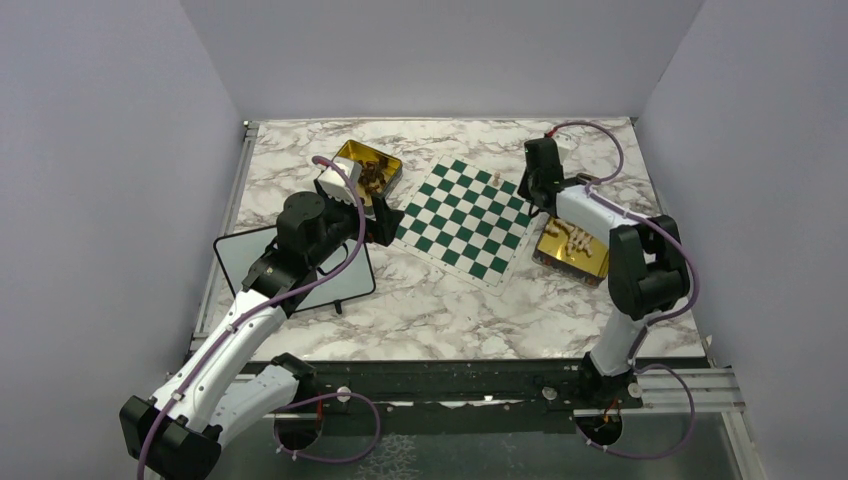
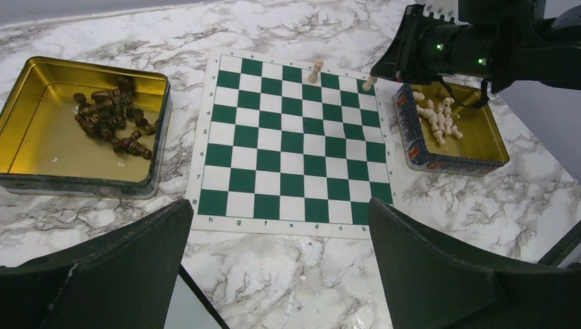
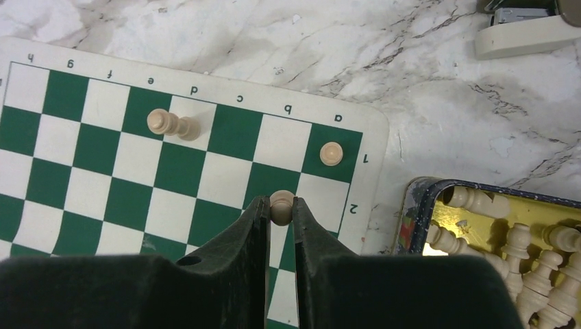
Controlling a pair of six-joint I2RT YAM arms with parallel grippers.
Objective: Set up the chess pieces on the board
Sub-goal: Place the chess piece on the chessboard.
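The green and white board [image 1: 465,222] lies mid-table; it also shows in the left wrist view [image 2: 294,144] and the right wrist view [image 3: 103,178]. My right gripper [image 3: 280,206] is shut on a pale piece [image 3: 280,203] above the board's 2 row, near the a/b corner. Two pale pieces stand on row 1: one on d1 [image 3: 170,125] and one on a1 [image 3: 331,153]. My left gripper [image 2: 279,205] is open and empty, just off the board's row 8 edge. In the top view the left gripper [image 1: 385,222] is at the board's left corner and the right gripper [image 1: 524,190] at its right corner.
A gold tin [image 1: 352,152] [image 2: 41,137] with several dark pieces [image 2: 109,116] sits left of the board. A second tin [image 1: 590,268] [image 2: 483,133] with several pale pieces [image 2: 437,116] sits right of it. A black-framed whiteboard [image 1: 250,255] lies under the left arm.
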